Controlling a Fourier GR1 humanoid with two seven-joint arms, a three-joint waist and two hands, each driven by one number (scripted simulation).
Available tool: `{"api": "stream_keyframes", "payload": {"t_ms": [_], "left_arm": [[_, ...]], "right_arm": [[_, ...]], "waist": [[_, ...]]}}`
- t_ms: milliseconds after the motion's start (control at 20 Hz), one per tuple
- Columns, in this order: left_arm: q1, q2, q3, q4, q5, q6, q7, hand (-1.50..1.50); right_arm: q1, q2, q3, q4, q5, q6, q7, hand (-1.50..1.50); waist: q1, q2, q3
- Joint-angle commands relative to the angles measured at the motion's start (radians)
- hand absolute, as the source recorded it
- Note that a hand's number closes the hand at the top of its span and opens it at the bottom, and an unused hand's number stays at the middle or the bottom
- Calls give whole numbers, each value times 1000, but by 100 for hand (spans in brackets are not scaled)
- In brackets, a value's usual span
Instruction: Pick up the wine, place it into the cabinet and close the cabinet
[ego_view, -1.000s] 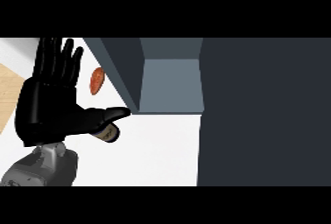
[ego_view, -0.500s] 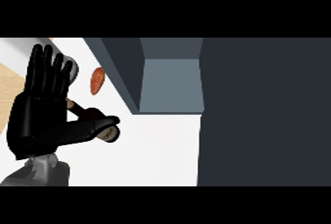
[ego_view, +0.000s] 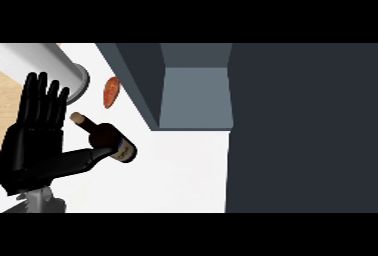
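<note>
While the cabinet stands open: scene from the head view.
Left hand: black left hand, fingers straight and spread upward, thumb stretched toward the bottle; whether it touches is unclear.
Wine: dark glass wine bottle, tilted, tan cork end up-left, on the white counter, just beside the hand.
Cabinet: dark grey cabinet, grey inside, well right of the bottle.
Other: reddish oval item; grey cylinder.

Dark wine bottle tilted beside open cabinet.
</note>
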Motion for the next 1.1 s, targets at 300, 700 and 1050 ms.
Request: {"api": "stream_keyframes", "payload": {"t_ms": [300,700,1050], "left_arm": [[89,-15,66,215,37,-89,-220,-150],[102,-29,54,250,5,-90,-240,-150],[138,19,131,371,72,-199,-343,-150]], "right_arm": [[36,8,-11,-52,-27,28,12,-150],[-70,35,37,25,38,0,16,-150],[-45,49,46,9,60,5,23,-150]], "waist": [[-5,1,0],[0,1,0],[1,1,0]]}}
